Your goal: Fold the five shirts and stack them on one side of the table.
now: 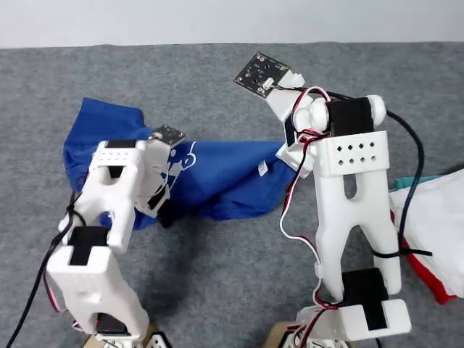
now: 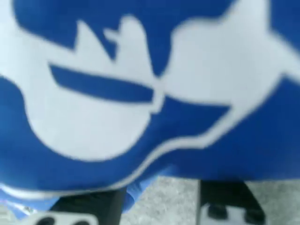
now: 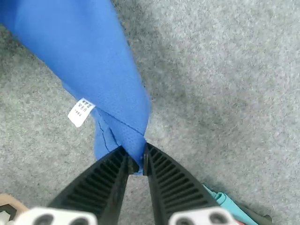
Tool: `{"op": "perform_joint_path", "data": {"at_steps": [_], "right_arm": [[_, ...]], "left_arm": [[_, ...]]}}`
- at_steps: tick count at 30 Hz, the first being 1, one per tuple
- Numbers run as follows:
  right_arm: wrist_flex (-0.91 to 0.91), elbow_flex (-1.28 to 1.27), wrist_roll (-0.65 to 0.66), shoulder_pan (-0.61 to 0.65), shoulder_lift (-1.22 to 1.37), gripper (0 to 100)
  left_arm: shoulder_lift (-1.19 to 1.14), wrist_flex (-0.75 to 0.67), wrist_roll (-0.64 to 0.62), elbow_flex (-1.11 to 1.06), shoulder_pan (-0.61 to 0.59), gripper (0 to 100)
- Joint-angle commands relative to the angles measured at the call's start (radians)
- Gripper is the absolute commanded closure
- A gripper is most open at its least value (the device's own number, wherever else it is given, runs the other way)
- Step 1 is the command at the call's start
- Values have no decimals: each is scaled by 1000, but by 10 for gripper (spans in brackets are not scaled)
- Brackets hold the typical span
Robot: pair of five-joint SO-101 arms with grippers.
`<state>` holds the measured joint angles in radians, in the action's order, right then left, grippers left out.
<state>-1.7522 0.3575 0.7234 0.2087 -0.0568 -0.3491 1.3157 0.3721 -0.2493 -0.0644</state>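
A blue shirt (image 1: 225,174) with a white print lies bunched between the two arms, over the grey table. My left gripper (image 1: 165,206) is at its printed end. In the left wrist view the blue shirt (image 2: 211,154) hangs close over the black fingers (image 2: 89,208) and hides their tips, but it is not held yet. My right gripper (image 1: 288,156) is at the other end. In the right wrist view the right gripper (image 3: 136,161) is shut on a pinched fold of the blue shirt (image 3: 93,56), near a small white label (image 3: 80,111).
A white shirt with red trim (image 1: 435,217) lies at the right edge, beside the right arm. A teal cloth (image 3: 225,201) shows just below the right gripper. The grey felt table cover (image 1: 217,290) is bare between the arm bases and along the back.
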Motion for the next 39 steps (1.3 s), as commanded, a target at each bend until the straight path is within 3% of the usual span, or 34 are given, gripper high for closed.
{"op": "perform_joint_path", "data": {"at_steps": [1,4,10,15,24,29,39], "right_arm": [[-38,8,5,-13,-56,988],[-38,14,5,-28,-58,988],[-28,31,-17,-79,-153,988],[-28,31,-18,-94,-280,988],[-27,31,-20,-107,-501,988],[-27,31,-20,-193,-639,988],[-27,29,-15,-283,-946,988]], "left_arm": [[-20,8,9,101,-3,904],[-18,83,11,166,-3,997],[144,325,12,374,-3,998],[376,433,12,570,-3,998],[749,437,11,598,-2,998],[953,437,12,598,-3,997],[1381,353,138,593,-3,997]]}}
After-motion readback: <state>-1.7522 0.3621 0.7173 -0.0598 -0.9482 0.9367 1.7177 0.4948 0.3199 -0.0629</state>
